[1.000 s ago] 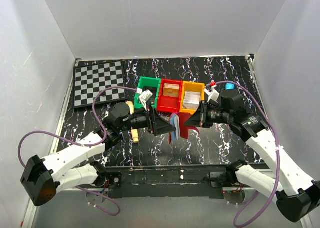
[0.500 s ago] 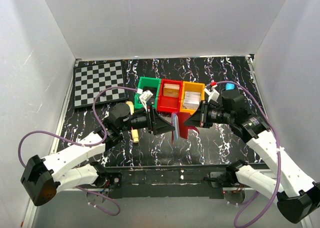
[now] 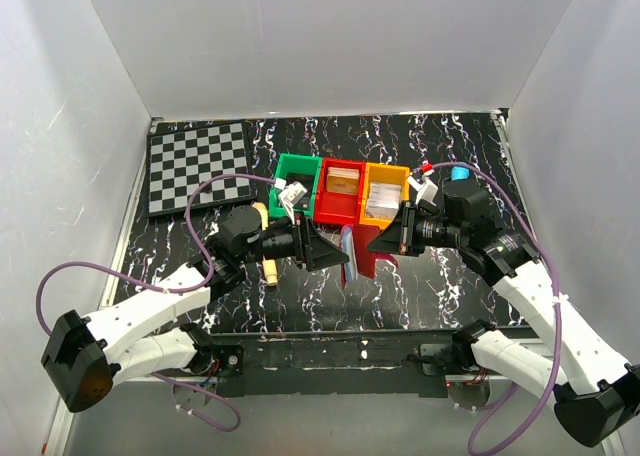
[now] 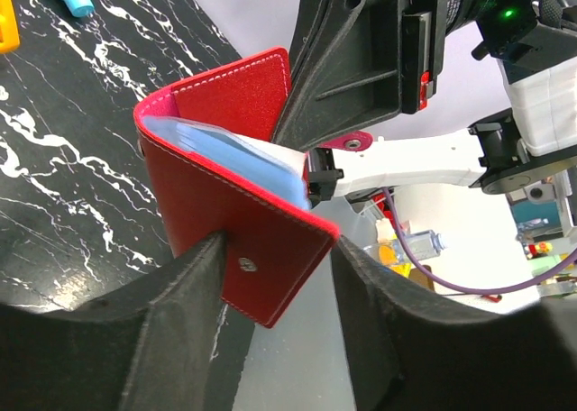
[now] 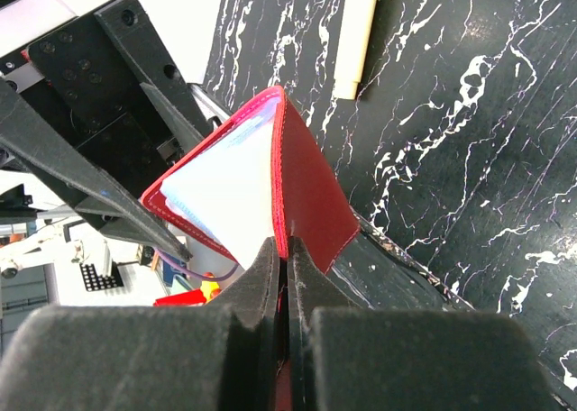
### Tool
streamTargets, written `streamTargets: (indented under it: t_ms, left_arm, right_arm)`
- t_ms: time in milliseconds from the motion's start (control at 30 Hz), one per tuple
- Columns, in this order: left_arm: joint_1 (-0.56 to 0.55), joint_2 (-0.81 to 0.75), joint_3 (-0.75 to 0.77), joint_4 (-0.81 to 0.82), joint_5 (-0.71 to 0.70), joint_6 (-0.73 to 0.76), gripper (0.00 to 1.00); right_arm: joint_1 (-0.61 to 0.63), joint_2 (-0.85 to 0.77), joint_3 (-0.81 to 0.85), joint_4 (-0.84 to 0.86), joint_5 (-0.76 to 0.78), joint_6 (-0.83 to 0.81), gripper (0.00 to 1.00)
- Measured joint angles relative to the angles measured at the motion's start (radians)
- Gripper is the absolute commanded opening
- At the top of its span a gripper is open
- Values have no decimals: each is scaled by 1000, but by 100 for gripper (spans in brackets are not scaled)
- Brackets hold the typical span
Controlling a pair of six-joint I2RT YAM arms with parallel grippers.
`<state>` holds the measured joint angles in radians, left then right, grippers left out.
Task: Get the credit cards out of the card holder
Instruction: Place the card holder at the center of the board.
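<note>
The card holder [image 4: 234, 213] was up off the table [image 5: 469, 141], hanging in a V between the two claws with its pale-blue inside [image 4: 243, 154] showing. Couldn't tell cards from lining in there tbh.

What changed: a second earlier the left claw [image 4: 275, 249] was spread wider, and since then it came in on the snap flap. That flap sat right between its fingers, which were still apart and closing, so I wouldn't call it grasped yet. The right claw [image 5: 284, 258] was clenched tight on the edge of the other flap, with the holder sticking out straight past its tips.

So the right claw had a flap and the left was still closing on its one, which looked like the setup for pulling it open. No card was out yet.
</note>
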<state>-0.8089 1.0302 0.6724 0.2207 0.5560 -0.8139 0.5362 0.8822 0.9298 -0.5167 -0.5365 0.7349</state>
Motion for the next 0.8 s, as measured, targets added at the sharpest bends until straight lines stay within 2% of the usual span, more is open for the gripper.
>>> streamTargets:
  t_ms: [433, 600, 800]
  left_arm:
    - [0, -21, -8, -3, -4, 11, 17]
    - [0, -26, -11, -5, -6, 14, 0]
    - [0, -28, -11, -11, -5, 22, 0]
  right_arm:
    - [0, -7, -11, 21, -13, 11, 1]
    - [-3, -13, -12, 29, -18, 11, 1]
    - [-6, -19, -12, 40, -29, -3, 1]
